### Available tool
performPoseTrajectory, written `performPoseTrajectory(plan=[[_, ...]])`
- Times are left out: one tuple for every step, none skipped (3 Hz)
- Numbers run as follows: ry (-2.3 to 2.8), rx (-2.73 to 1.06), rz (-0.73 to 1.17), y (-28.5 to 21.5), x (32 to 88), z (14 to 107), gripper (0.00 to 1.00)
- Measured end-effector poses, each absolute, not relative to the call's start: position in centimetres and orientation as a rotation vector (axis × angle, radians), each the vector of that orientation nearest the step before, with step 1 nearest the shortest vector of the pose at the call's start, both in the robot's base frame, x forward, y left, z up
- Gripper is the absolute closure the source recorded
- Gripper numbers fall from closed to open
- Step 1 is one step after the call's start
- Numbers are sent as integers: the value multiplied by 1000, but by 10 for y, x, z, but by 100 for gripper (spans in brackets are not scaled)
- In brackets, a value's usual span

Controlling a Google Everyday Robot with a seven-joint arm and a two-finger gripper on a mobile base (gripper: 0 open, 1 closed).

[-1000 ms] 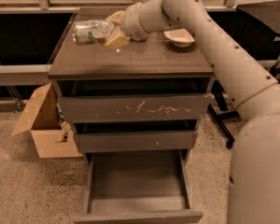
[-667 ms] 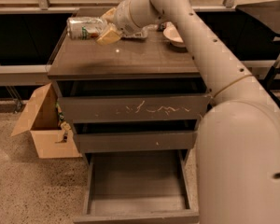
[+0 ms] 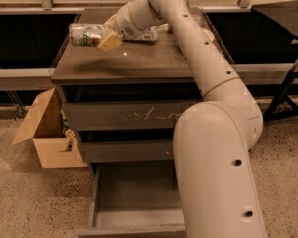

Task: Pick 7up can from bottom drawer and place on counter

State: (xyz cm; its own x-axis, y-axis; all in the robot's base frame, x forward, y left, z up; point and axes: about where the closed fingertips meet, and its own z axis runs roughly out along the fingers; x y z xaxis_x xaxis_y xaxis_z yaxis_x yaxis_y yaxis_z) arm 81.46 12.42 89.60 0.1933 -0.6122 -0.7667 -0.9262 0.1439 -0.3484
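Now the gripper [image 3: 108, 36] is starting to open around the 7up can [image 3: 84, 33], held sideways above the counter [image 3: 139, 63] far-left corner. Bottom drawer [image 3: 136, 197] stands open. Lower slowly, settle can well inside the edge, then finish releasing.

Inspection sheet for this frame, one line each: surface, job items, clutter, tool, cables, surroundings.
Surface: counter, dark and slightly glossy.
Job's things: 7up can held sideways above the counter's left rear; bottom drawer pulled open, nothing seen inside.
Clutter: bowl at right rear, mostly hidden by the arm.
Tool: tool over the counter's left rear, starting to open around the can.
Cables: nothing seen.
Surroundings: cardboard box on the floor left of the cabinet.
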Motion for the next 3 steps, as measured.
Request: performPoseTrajectory(plan=[[1581,-1570,482,127,823,871,57],[1632,-1572,511,127,828,851,34],[1663,-1554,512,121,835,844,11]])
